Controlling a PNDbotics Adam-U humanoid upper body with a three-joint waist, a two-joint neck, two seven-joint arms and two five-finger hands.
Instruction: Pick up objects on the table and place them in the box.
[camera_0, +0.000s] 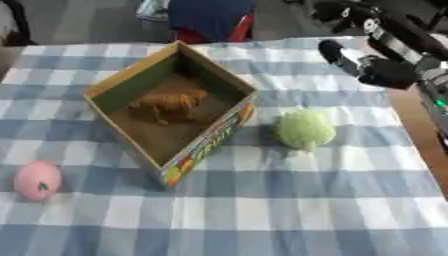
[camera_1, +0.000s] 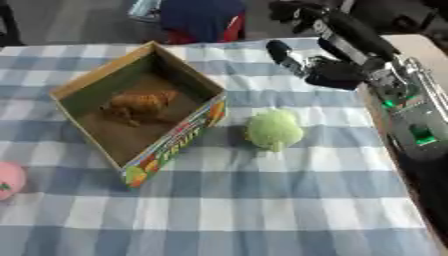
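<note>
While my right hand's fingers (camera_1: 282, 55) reach out nearly level and holding nothing above the far right of the bench (camera_0: 262, 215), I read that hand (camera_1: 328, 70) as poised to come down on the green leafy ball (camera_0: 305, 129), which sits just right of the box (camera_0: 210, 137). Inside the box lies one brown toy (camera_0: 171, 104). Left and near, well apart, waits a pink fruit (camera_0: 37, 180). My left hand is out of view.

Blue-and-white checked tablecloth (camera_0: 289, 210), brown box (camera_0: 131, 75) showing bright fruit print, orange-brown toy (camera_0: 171, 104) inside, pale green vegetable (camera_0: 305, 129) below the black hand (camera_1: 302, 62), pink fruit (camera_0: 37, 180)
</note>
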